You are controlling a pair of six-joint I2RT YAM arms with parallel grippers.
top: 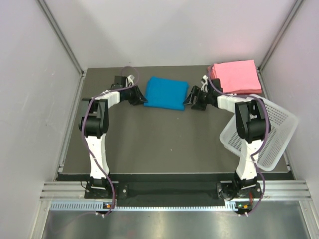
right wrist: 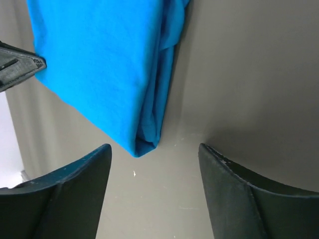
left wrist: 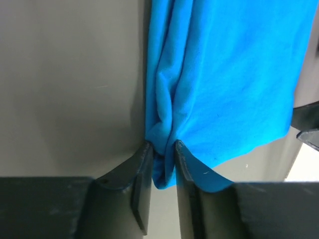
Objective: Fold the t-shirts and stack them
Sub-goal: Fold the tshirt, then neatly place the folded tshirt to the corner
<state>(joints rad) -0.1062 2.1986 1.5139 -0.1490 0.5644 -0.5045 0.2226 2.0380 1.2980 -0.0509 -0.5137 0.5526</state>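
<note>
from my end i saw the left gripper [left wrist: 162,149] clamped on a bunched edge of the blue t-shirt [top: 166,93], which lay folded on the table [top: 164,144] between the two arms. the right gripper [right wrist: 154,148] stood with its fingers apart, the shirt's folded corner just ahead of the gap and touching neither finger (as far as the wrist view showed). the pink t-shirts [top: 234,75] sat stacked in the far right corner, just beyond the tilted basket [top: 274,134].

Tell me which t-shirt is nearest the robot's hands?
The bright blue folded cloth t-shirt, between both hands: the left hand pinches its edge, the right hand is open beside it. The pink folded t-shirts sit stacked in the corner.
</note>
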